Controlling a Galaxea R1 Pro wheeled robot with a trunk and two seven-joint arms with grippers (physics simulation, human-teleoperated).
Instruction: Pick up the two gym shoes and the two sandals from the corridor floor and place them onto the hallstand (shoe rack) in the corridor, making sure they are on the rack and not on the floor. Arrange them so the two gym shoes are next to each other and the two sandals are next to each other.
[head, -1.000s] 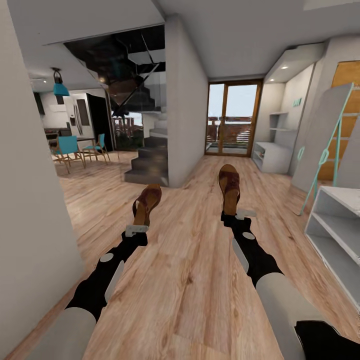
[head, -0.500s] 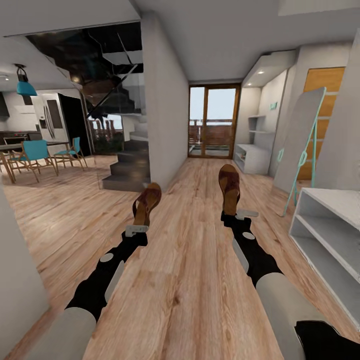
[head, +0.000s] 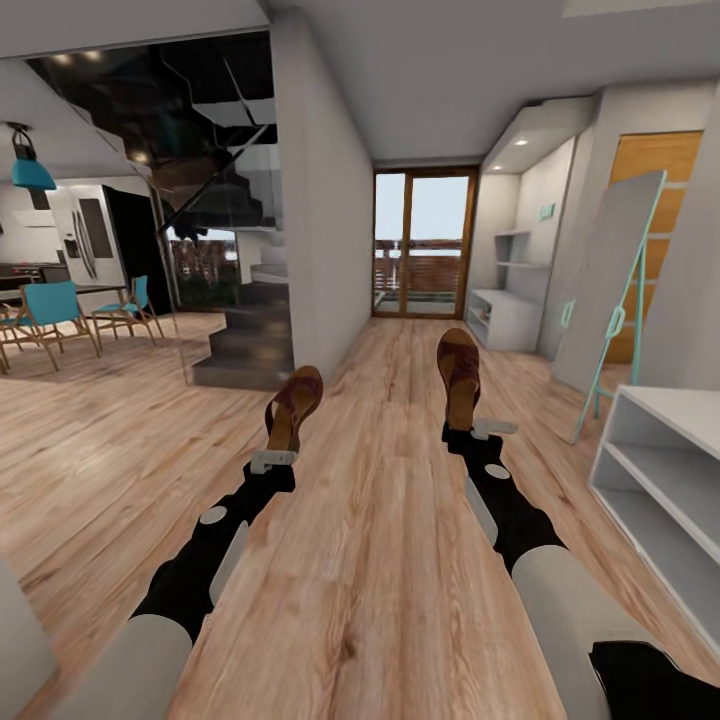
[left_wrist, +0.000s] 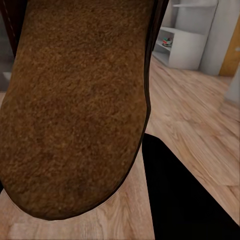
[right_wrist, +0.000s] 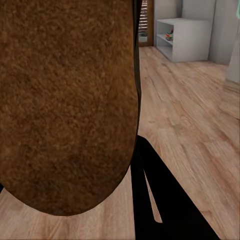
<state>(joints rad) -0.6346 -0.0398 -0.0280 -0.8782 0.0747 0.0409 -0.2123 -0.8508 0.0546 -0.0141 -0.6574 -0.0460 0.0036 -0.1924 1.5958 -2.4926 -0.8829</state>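
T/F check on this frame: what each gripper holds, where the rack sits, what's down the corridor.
1. Each gripper holds a brown sandal. True: left gripper holds the left sandal, right gripper holds the right sandal.
2. Both sandals lie on the floor. False: they are carried above the floor.
3. A grey rack stands on the robot's right. True.
4. The grippers hold white sneakers. False: both hold sandals.
5. A glass door closes the corridor's far end. True.
6. The staircase is on the right. False: the stairs are left of the corridor.
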